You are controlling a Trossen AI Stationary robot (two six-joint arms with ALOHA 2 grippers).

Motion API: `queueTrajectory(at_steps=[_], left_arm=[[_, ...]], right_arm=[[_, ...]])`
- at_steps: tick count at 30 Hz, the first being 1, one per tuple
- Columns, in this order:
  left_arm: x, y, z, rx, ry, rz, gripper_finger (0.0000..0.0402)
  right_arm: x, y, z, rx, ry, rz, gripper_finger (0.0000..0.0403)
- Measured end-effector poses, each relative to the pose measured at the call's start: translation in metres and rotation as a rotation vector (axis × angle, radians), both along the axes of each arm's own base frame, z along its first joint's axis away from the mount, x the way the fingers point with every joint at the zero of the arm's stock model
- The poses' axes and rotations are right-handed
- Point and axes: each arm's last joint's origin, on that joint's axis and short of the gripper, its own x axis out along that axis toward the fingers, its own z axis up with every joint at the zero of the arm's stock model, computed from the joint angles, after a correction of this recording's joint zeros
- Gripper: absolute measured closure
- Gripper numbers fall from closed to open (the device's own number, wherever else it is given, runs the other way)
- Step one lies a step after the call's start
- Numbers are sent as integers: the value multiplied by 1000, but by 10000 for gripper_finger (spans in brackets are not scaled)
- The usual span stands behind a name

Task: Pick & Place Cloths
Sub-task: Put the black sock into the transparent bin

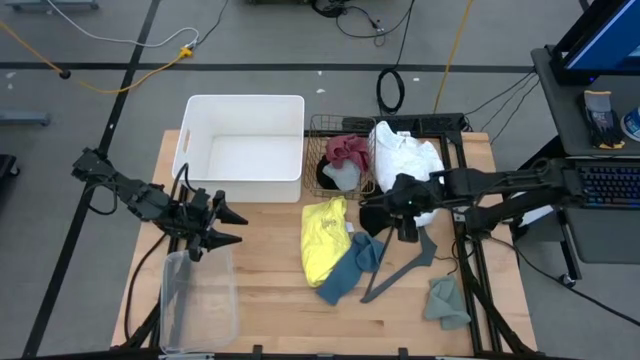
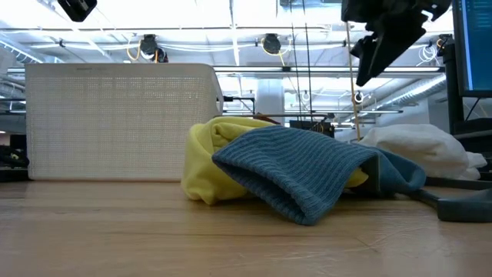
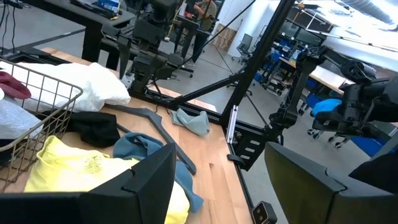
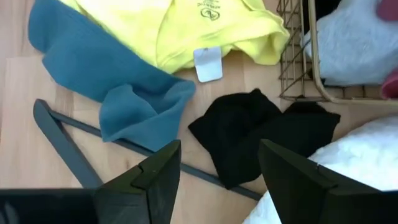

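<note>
Cloths lie spread on the wooden worktop (image 1: 270,300), and we go from left to right. On the far left we see the left pincer (image 1: 228,226) up over the worktop, beside a clear plastic box (image 1: 198,298). Its two fingers are apart and hold nothing. Behind it stands a big white bin (image 1: 243,147). Next to the bin is a wire basket (image 1: 340,160) with a maroon cloth (image 1: 348,149) and a grey cloth (image 1: 342,176) inside.

In front of the basket lies the yellow cloth (image 1: 324,238). The blue-teal cloth (image 1: 352,266) touches it and lies partly over its edge. A dark hanger (image 1: 400,265) rests just beside the blue-teal cloth, and one end goes under it.

Then comes the right pincer (image 1: 372,217), up over a black cloth (image 4: 261,134). Its fingers are apart too, and we see nothing between them. The black cloth sits between the basket and the hanger. The big white cloth (image 1: 408,160) lies behind the right arm, touching the black cloth. A small grey-green cloth (image 1: 446,302) lies alone near the front right corner.
</note>
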Motion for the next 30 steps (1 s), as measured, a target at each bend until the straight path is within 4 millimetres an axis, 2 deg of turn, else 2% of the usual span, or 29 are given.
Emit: queueTrajectory(at_steps=[3,13,25,30], left_arm=[[0,0,0,0,1,0,151],[0,0,0,1,1,0,151],[0,0,0,0,0,0,151],[0,0,0,-4,1,0,151]], right_arm=[[5,0,-5,13,2,-41,193],[1,-4,-56,-8,33,-248,193],[1,-4,-84,29,-34,-299,193],[-3,-7,-101,-17,-69,-367,193]])
